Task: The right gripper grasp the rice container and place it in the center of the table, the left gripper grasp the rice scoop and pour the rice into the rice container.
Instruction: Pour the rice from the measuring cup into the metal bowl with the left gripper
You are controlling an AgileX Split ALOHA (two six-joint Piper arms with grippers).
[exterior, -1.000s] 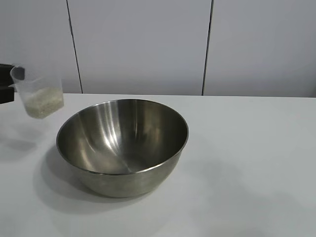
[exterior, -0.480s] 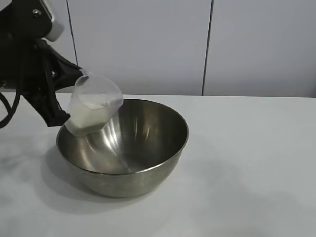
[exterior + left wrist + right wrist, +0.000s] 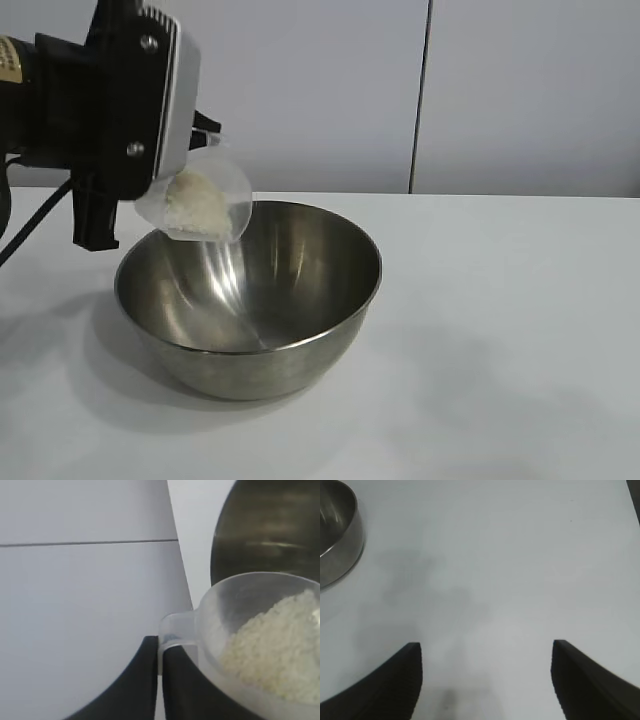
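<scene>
The steel rice container stands on the white table, a little left of the middle. Over its left rim hangs the clear rice scoop, tipped well over with its mouth facing the bowl. The rice is heaped against the scoop's lower lip, and the bowl's inside shows only reflections. My left gripper is shut on the scoop's handle tab, and its black wrist looms at the upper left. In the left wrist view the rice fills the scoop above the bowl. My right gripper stands open over bare table.
A pale panelled wall runs behind the table. The right wrist view catches the bowl's rim at one corner, with bare tabletop between it and the right gripper. A black cable trails from the left arm.
The left arm has swung in from the left edge, carrying the scoop over the bowl's left rim and tilting it further. The rice has slid toward the lip. The right gripper stayed put.
</scene>
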